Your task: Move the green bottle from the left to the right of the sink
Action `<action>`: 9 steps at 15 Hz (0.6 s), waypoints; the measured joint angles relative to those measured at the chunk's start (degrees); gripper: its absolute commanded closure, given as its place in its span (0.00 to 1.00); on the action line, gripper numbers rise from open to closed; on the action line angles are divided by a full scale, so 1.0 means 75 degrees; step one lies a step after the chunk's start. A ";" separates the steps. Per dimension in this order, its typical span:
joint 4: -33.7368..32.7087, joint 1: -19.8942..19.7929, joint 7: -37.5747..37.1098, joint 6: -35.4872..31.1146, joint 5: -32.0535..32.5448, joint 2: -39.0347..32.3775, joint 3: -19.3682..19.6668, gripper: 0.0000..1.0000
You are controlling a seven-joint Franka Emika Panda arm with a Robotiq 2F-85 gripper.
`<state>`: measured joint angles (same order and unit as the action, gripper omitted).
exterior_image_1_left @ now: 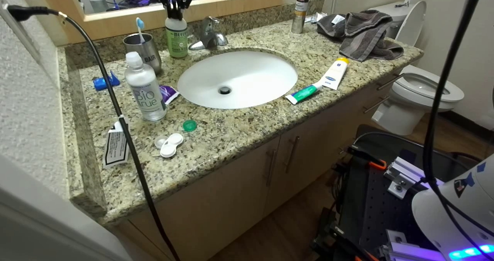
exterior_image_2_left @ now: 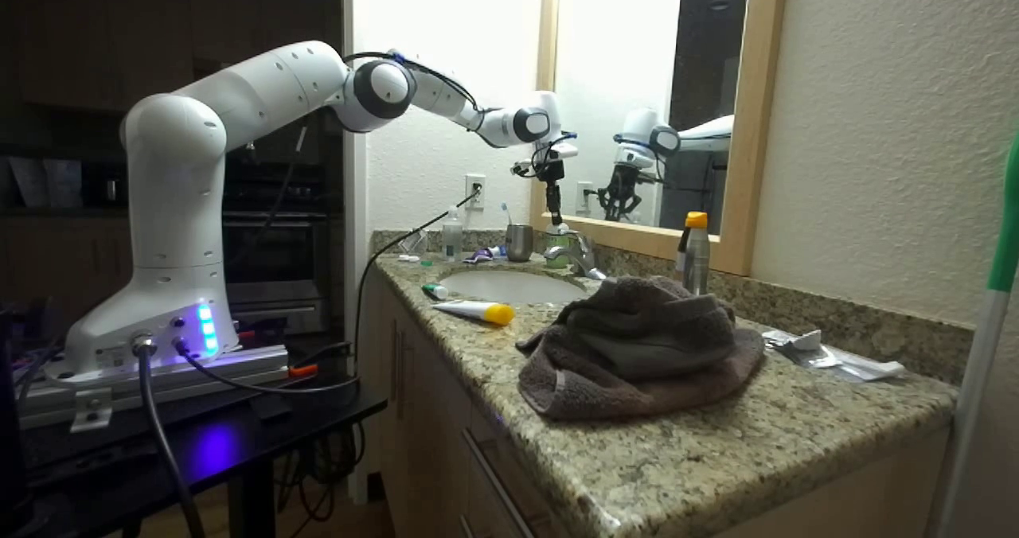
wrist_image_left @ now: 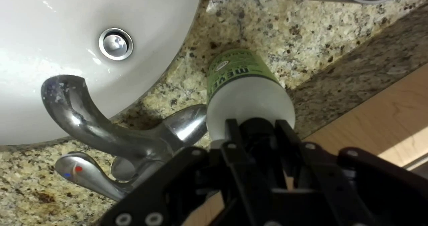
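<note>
While holding the green bottle (exterior_image_1_left: 177,38) by its dark pump (wrist_image_left: 256,132), with the claw (wrist_image_left: 257,122) narrow around that slim part, probably relying on a small bite without showing how firmly. Apparently standing on the worktop (exterior_image_1_left: 231,126), just left of the faucet (exterior_image_1_left: 210,36). Risking a slip or a swivel once lifting, through hanging the weight below so little grip. Risking a snag: sitting right beside the faucet's near end, perhaps touching, impossible to tell, and likely catching there if sliding rightward before rising. Possibly striking the faucet's top if crossing too low. Perhaps tipping over if landing on the white tube (exterior_image_1_left: 335,74), forward and right of the faucet, or against the yellow-topped can (exterior_image_1_left: 300,11), well right of it. Running nearly upright along the long axis, pointing pump-end up and base down, and showing the label (wrist_image_left: 234,67) roughly forward, the way of the faucet's spout.
</note>
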<state>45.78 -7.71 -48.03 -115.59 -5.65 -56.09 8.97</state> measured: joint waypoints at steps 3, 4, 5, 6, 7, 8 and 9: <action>-0.0170 -0.0002 0.0000 0.0332 0.0008 0.0078 0.0036 0.92; -0.0233 -0.0005 0.0000 0.0493 0.0012 0.0179 0.0058 0.92; -0.0265 -0.0008 0.0000 0.0621 0.0021 0.0314 0.0084 0.92; -0.0296 -0.0010 0.0000 0.0782 0.0045 0.0490 0.0131 0.92; -0.0313 -0.0011 -0.0001 0.0953 0.0089 0.0683 0.0193 0.92; -0.0327 -0.0016 -0.0001 0.1151 0.0138 0.0884 0.0272 0.92; -0.0340 -0.0028 -0.0001 0.1380 0.0184 0.1087 0.0368 0.92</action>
<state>43.23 -7.92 -48.03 -105.24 -4.27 -47.93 11.73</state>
